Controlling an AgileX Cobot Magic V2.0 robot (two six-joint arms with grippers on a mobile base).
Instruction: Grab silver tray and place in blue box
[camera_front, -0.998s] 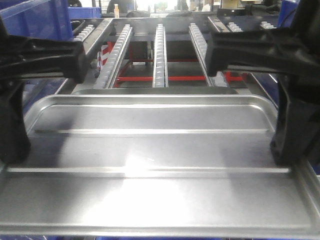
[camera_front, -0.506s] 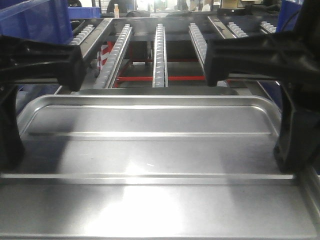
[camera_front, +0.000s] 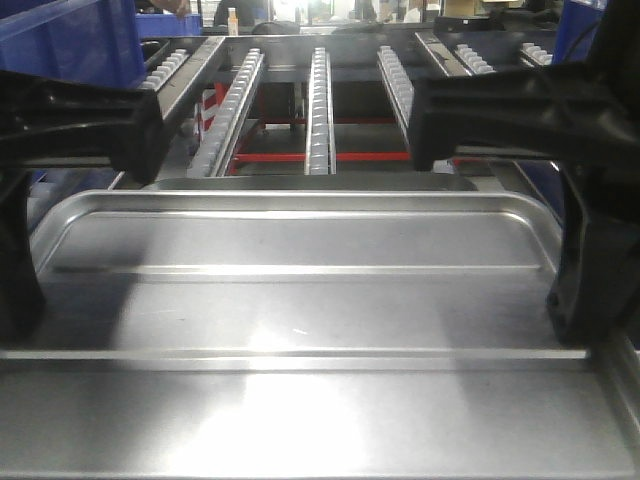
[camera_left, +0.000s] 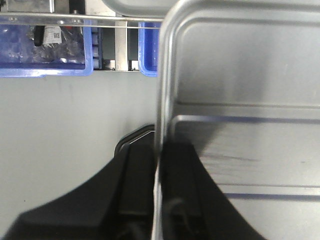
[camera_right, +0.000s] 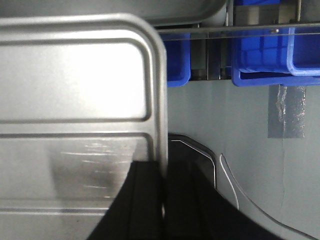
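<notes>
The silver tray fills the lower front view, held level off the ground with its two long ridges running across. My left gripper is shut on its left rim; in the left wrist view the rim runs straight between the black fingers of the left gripper. My right gripper is shut on the right rim, and the right wrist view shows that gripper pinching the rim. The blue box is in view at the top left of the front view.
A roller rack with a red frame stands just beyond the tray's far edge. A blue crate sits far left. Small blue bins line a shelf. Grey floor lies under the tray.
The tray and both grippers have come closer to the camera. The tray's near rim has dropped out of the bottom of the frame, and the left gripper sits further left.
</notes>
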